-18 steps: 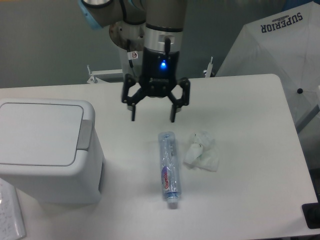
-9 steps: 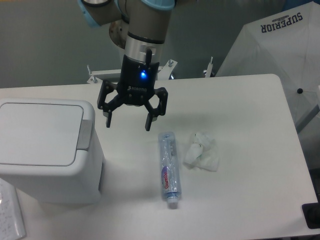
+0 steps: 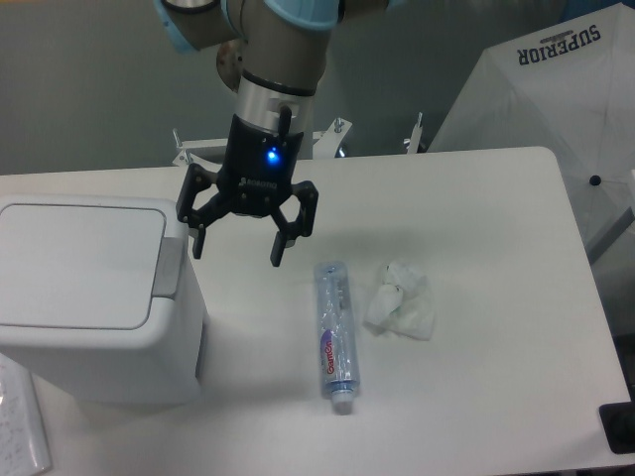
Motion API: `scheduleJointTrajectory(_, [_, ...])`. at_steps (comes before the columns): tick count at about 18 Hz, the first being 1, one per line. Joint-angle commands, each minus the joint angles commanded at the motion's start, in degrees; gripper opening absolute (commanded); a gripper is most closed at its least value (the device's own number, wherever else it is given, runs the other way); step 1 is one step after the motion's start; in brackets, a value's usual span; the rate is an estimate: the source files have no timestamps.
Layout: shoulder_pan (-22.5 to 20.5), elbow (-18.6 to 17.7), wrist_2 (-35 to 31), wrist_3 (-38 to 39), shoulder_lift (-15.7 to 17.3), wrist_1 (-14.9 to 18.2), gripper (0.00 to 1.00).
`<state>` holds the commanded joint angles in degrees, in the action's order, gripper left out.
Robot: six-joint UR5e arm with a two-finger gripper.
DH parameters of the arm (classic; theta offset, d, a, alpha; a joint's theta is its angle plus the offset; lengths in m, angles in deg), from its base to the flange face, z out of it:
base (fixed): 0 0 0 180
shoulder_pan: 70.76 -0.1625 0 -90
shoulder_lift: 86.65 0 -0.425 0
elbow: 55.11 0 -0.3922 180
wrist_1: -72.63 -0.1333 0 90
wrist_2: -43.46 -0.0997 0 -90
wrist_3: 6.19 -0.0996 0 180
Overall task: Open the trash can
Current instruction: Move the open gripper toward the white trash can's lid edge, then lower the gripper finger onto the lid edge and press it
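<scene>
The white trash can (image 3: 89, 297) stands at the table's left. Its flat lid (image 3: 74, 263) is down, with the grey push-button strip (image 3: 169, 268) along the lid's right edge. My gripper (image 3: 236, 253) hangs open and empty above the table, just right of the can's upper right corner. Its left finger (image 3: 197, 241) is close to the button strip's far end; I cannot tell if it touches.
A clear plastic bottle (image 3: 333, 335) lies on the table right of the can. A crumpled white tissue (image 3: 400, 300) lies beside it. A white umbrella (image 3: 556, 109) stands past the table's right edge. A paper sheet (image 3: 20, 426) lies at the front left.
My gripper has moved left and slightly down across the table toward the trash can, staying open. The can, bottle and tissue have not moved.
</scene>
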<state>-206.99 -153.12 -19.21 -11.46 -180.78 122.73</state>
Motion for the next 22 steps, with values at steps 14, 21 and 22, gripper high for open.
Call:
scheduleJointTrajectory(14, [1.4, 0.6, -0.2, 0.0, -1.5, 0.0, 1.00])
scheduleJointTrajectory(21, [1.5, 0.6, -0.2, -0.1, -1.5, 0.0, 1.00])
scheduleJointTrajectory(22, [1.4, 0.7, -0.2, -0.1, -1.5, 0.0, 1.00])
